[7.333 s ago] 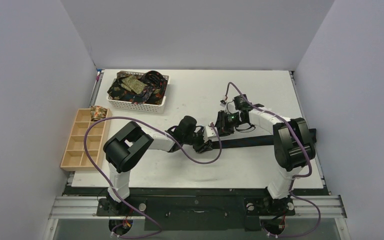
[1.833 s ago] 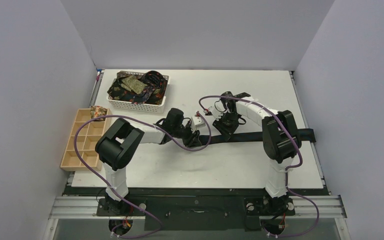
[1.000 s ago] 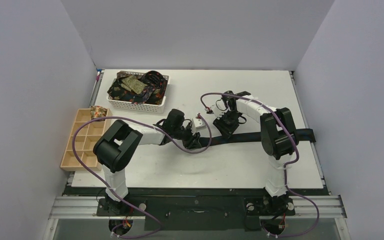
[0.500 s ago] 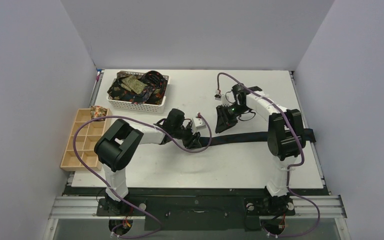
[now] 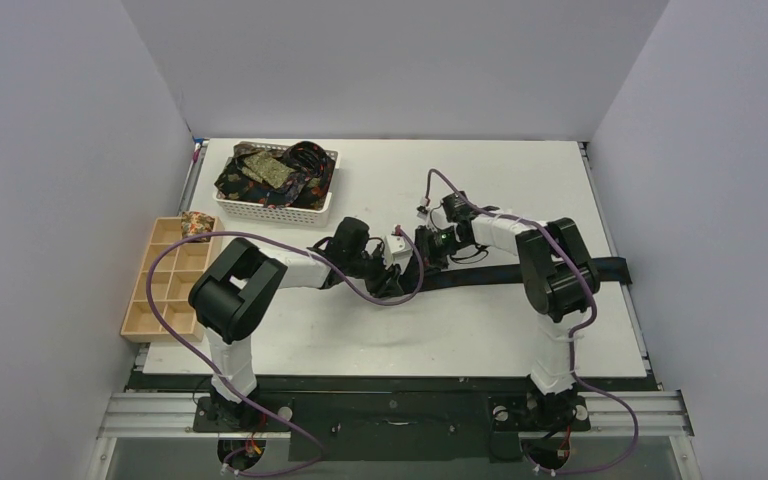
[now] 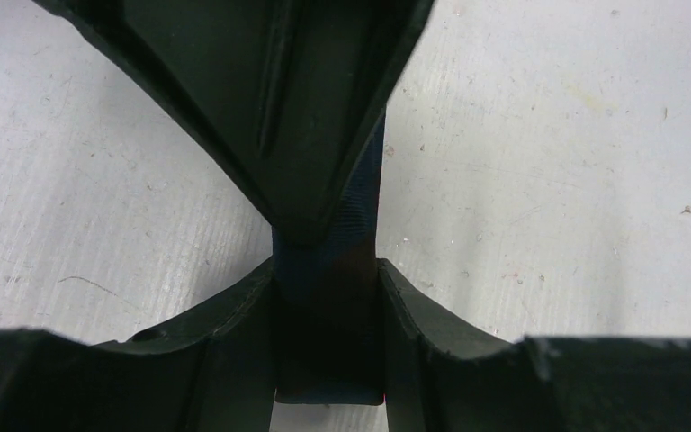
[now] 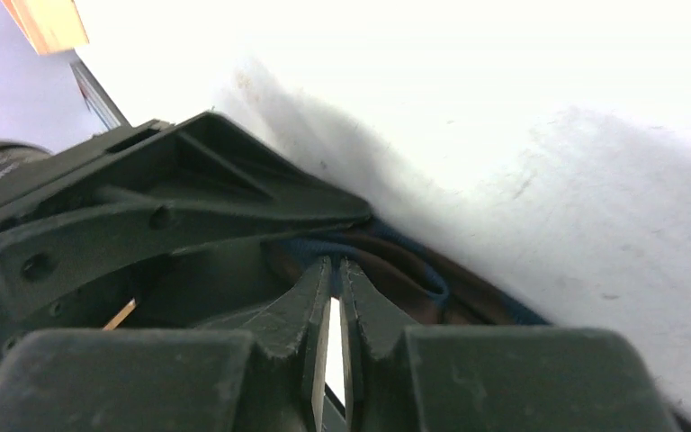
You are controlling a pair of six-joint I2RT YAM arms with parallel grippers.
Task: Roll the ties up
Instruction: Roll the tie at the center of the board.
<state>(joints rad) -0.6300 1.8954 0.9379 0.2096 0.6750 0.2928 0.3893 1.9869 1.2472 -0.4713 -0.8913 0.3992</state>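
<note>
A long black tie (image 5: 520, 272) lies across the middle of the table, running right to the table's edge. My left gripper (image 5: 397, 272) is at its left end, shut on a folded stretch of the tie (image 6: 328, 301) that fills the gap between the fingers. My right gripper (image 5: 422, 250) sits right against it from behind. Its jaws (image 7: 335, 263) are pinched together just short of the dark blue edge of the tie's folds (image 7: 414, 279). In the left wrist view the right gripper's fingers (image 6: 315, 108) hang directly above the held tie.
A white lattice basket (image 5: 278, 207) at the back left holds several patterned ties (image 5: 270, 172). A pale wooden compartment tray (image 5: 160, 300) lies along the left edge, with one patterned rolled tie (image 5: 196, 225) in its far compartment. Purple cables loop over both arms.
My right gripper has lifted off the tie further right, swung left up against the left gripper, and closed its jaws. The left arm has shifted a little to the left.
</note>
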